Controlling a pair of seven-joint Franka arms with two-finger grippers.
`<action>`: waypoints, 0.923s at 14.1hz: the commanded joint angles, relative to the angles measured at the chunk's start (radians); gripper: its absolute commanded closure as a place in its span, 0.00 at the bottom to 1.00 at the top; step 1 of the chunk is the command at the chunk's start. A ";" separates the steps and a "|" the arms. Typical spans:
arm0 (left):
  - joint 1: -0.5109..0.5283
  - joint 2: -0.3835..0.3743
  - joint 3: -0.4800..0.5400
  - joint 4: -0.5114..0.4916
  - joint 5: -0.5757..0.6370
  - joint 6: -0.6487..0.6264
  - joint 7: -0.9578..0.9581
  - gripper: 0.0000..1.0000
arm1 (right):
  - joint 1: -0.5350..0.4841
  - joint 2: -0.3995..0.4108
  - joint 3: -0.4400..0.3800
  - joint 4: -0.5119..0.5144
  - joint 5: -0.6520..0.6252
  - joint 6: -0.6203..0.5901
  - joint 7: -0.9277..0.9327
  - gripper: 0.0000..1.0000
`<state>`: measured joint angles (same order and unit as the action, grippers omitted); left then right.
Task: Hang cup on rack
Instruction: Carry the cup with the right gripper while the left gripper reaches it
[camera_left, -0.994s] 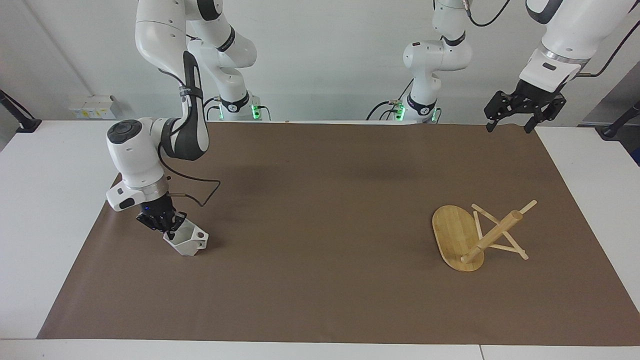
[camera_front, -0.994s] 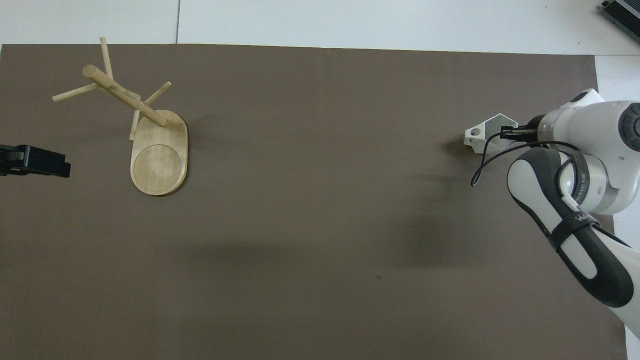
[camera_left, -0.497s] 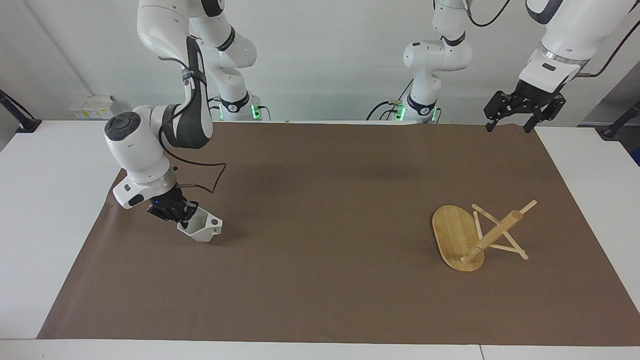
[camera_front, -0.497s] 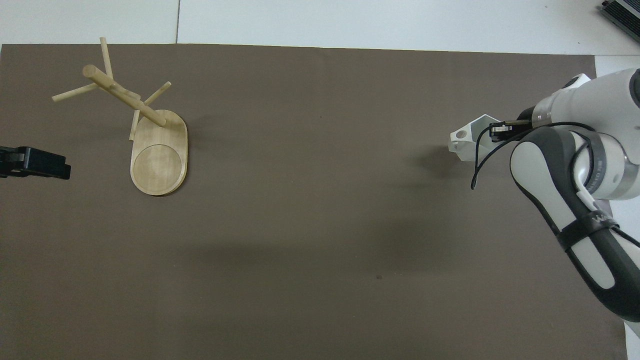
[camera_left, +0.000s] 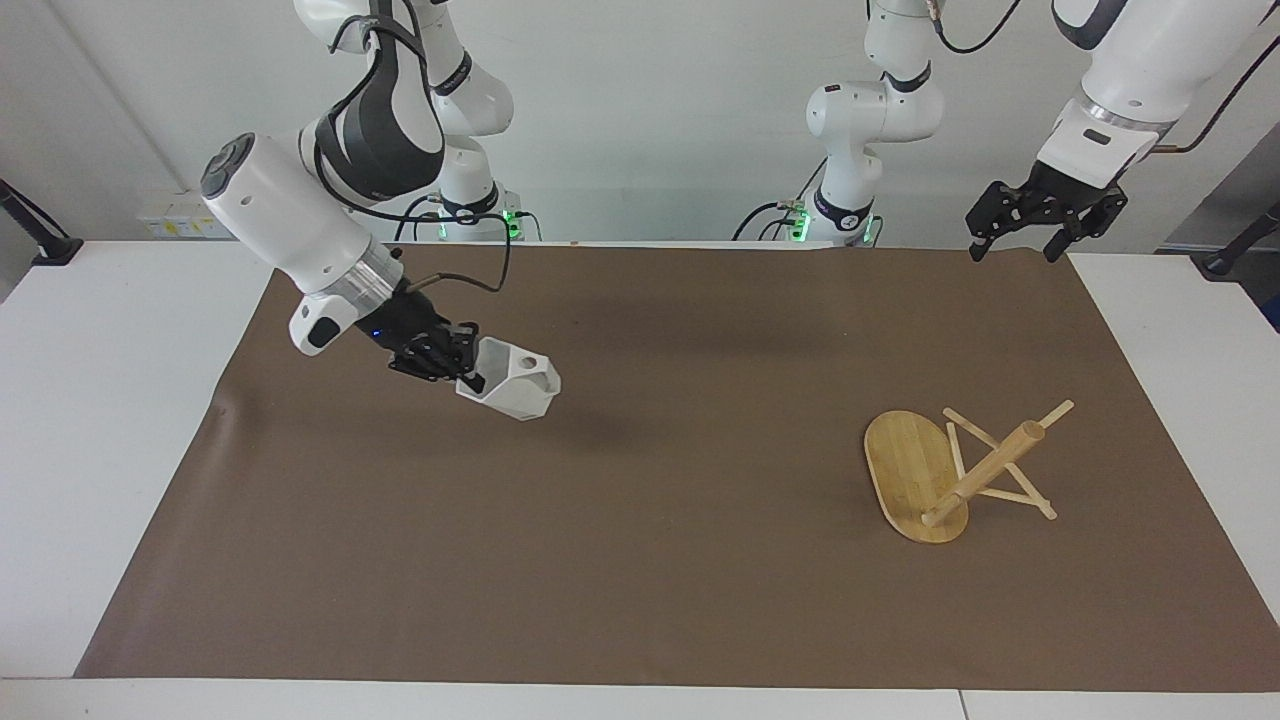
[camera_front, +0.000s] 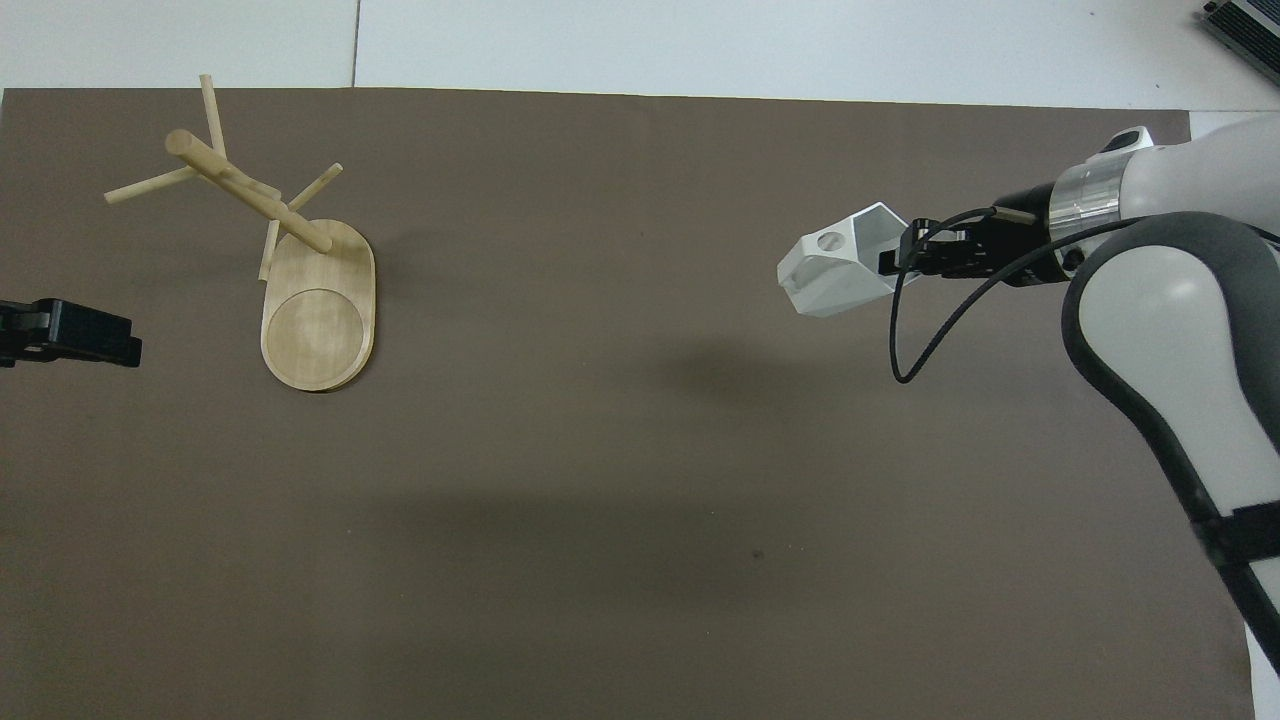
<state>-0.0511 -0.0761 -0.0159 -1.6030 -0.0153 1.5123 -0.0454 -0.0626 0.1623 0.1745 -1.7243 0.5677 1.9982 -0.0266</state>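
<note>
Bright, even light; soft shadows, perhaps slight blur.

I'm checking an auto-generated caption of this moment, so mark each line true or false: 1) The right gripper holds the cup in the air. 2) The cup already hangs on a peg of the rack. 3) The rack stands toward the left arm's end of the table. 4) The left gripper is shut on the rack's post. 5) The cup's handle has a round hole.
1) True: the right gripper is shut on the rim of the cup, which is clear of the brown mat.
2) False: the cup is in the gripper, well apart from the rack.
3) True.
4) False: the left gripper is open and waits up at the mat's corner, touching nothing.
5) True: the hole shows on the handle.
</note>
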 joint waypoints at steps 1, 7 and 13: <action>-0.018 -0.031 0.005 -0.038 -0.032 -0.004 -0.114 0.00 | -0.010 -0.003 0.071 -0.003 0.115 0.026 0.016 1.00; -0.030 -0.030 -0.019 -0.066 -0.193 0.057 -0.632 0.00 | -0.003 0.006 0.287 -0.017 0.440 0.298 0.106 1.00; -0.030 -0.005 -0.022 -0.055 -0.343 0.108 -1.089 0.00 | 0.013 0.032 0.479 -0.032 0.498 0.585 0.206 1.00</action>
<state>-0.0741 -0.0758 -0.0446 -1.6414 -0.3138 1.5892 -0.9956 -0.0394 0.1879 0.6015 -1.7490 1.0399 2.5206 0.1549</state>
